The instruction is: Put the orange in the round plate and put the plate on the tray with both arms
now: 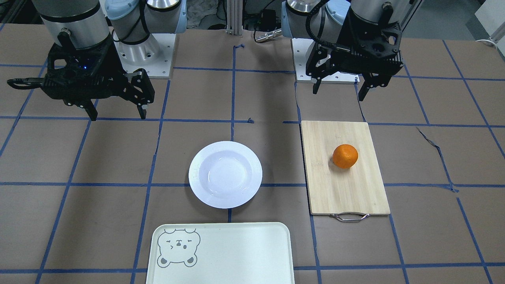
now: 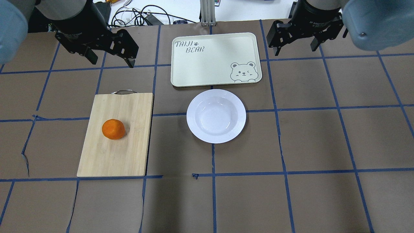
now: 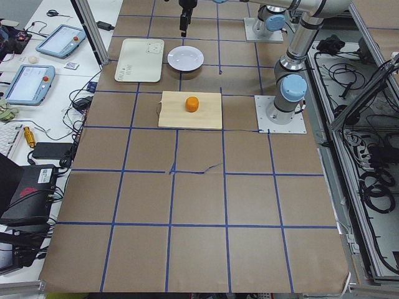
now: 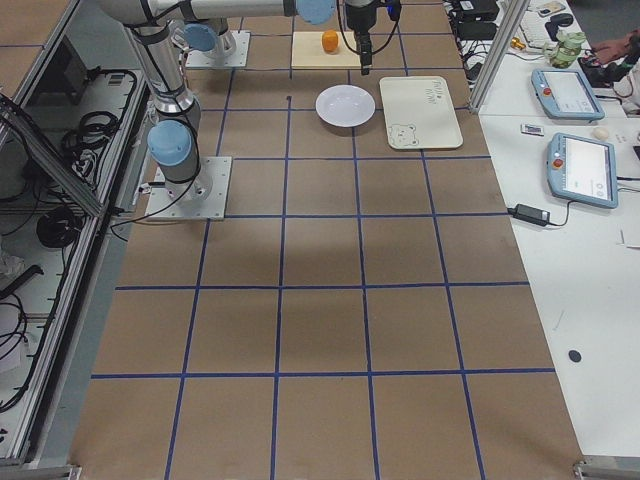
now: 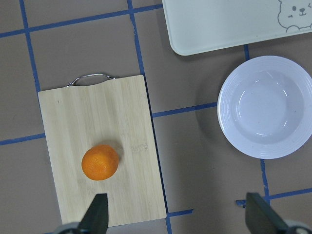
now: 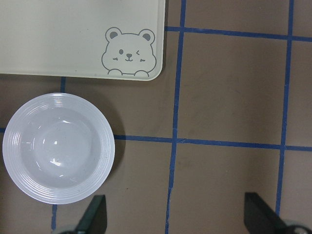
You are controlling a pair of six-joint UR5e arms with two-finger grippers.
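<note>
Overhead exterior | orange (image 2: 113, 129) on board (image 2: 129, 149), nearer left gripper (image 2: 111, 60) than right gripper (image 2: 295, 49) | both spread wide, empty

Left arm (image 1: 373, 10) and right arm (image 1: 75, 21): silver-grey tubes, capped with light-blue joint caps (image 1: 118, 10). Black latticed housings are seen on left gripper (image 1: 339, 91) and right gripper (image 1: 117, 115); a blue LED (image 1: 84, 66) is lit in the latter. Black ribbed cable (image 1: 311, 33) is routed along left arm. White base plates (image 1: 159, 59) are dotted with screws.
</note>
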